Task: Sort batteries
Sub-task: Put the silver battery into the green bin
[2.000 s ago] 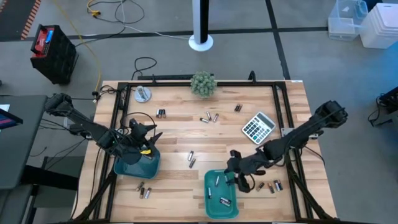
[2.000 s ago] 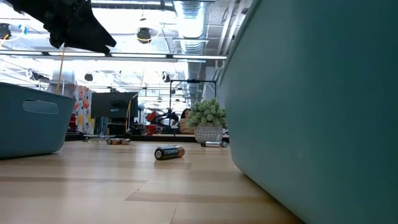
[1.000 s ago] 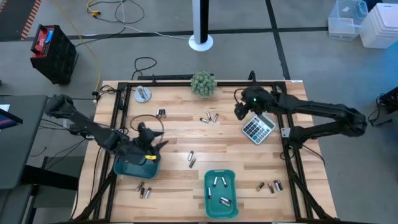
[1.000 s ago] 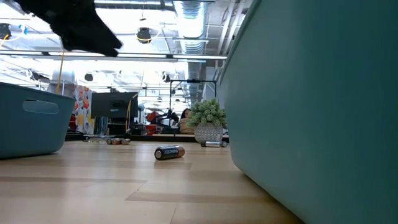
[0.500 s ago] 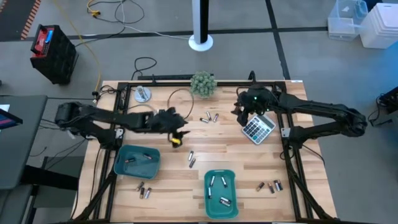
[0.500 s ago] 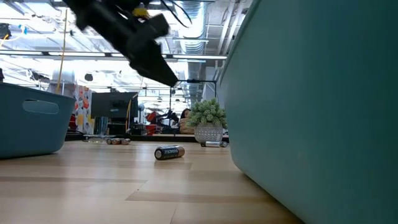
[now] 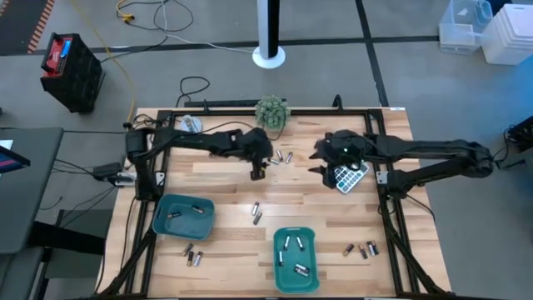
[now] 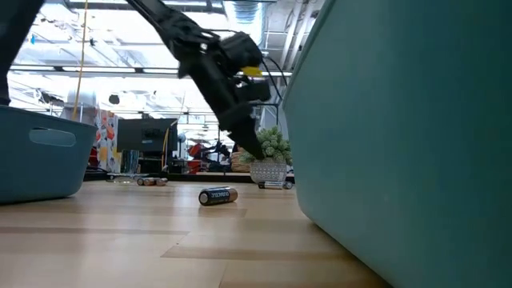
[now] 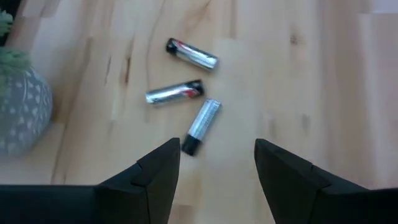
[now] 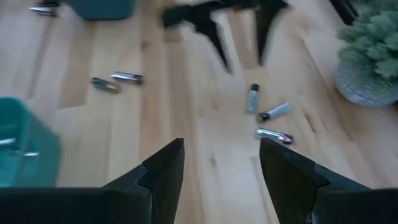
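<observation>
Three silvery batteries (image 9: 175,93) lie loose on the wood near the potted plant (image 7: 271,111), also seen in the high view as a cluster of batteries (image 7: 280,156). My left gripper (image 9: 217,165) hovers open just short of them, slanting down; in the high view my left gripper (image 7: 260,165) is left of the cluster. My right gripper (image 7: 319,160) stands open on the cluster's right, beside the grey calculator (image 7: 347,177). Two teal trays, the left tray (image 7: 183,215) and the near tray (image 7: 296,258), hold a few cells each.
Other loose batteries lie mid-table (image 7: 256,213), near the left tray (image 7: 193,255) and at the near right (image 7: 361,249). In the low view one dark battery (image 8: 218,196) lies between the trays. The black frame rails (image 7: 379,179) run along the table's sides.
My left gripper has swung from above the left teal tray toward the far edge and the table's right, sinking and rolling, and now hangs by the three batteries near the plant. My right gripper has rolled and moved well toward the far edge, rising a little.
</observation>
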You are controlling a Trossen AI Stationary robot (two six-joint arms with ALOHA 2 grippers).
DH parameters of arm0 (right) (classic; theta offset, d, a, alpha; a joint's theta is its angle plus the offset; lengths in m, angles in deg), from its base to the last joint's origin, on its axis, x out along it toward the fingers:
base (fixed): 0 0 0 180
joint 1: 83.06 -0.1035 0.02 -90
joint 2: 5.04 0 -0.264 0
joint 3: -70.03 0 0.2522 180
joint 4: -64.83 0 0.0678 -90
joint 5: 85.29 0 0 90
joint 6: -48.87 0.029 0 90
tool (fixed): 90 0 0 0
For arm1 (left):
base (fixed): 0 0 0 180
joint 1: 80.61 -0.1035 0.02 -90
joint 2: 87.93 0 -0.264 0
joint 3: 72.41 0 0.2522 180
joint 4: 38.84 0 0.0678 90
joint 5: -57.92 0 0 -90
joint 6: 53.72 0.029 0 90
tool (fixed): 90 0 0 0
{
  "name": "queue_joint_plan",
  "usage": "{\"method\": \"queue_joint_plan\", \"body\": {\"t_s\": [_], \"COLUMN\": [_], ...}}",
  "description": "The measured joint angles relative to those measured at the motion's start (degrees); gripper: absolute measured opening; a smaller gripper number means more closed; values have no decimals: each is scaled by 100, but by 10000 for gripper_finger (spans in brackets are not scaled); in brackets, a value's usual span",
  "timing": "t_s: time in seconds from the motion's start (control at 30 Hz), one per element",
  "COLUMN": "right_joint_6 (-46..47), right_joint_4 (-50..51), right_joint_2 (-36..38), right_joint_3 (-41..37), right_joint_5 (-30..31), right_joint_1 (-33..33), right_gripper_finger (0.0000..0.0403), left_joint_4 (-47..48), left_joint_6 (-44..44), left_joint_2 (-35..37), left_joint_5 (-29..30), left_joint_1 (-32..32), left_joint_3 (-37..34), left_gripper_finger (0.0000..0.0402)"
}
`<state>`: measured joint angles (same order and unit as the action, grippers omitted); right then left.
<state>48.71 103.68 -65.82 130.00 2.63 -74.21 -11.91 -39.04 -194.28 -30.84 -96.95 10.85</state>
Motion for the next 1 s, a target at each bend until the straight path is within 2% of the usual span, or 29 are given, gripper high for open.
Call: {"method": "queue_joint_plan", "body": {"t_s": [0.1, 0.23, 0.4, 0.67, 0.87, 1.0], "right_joint_6": [36, 57, 135, 168, 168, 168], "right_joint_4": [61, 105, 120, 204, 191, 177], "right_joint_2": [156, 310, 392, 343, 348, 348], "right_joint_3": [0, 0, 0, 0, 0, 0], "right_joint_5": [4, 50, 52, 66, 66, 66], "right_joint_1": [-226, -457, -600, -584, -582, -582], "right_gripper_finger": [223, 223, 223, 223, 223, 223], "left_joint_4": [182, 404, 859, 953, 1147, 1136], "left_joint_6": [135, 234, 360, 369, 373, 370], "left_joint_2": [-315, -680, -1135, -1285, -1398, -1413], "left_joint_5": [-70, -661, -927, -988, -987, -692], "left_joint_1": [-124, -289, -390, -406, -415, -337], "left_joint_3": [387, 794, 1170, 1258, 1254, 1263], "left_gripper_finger": [201, 201, 201, 198, 148, 109]}}
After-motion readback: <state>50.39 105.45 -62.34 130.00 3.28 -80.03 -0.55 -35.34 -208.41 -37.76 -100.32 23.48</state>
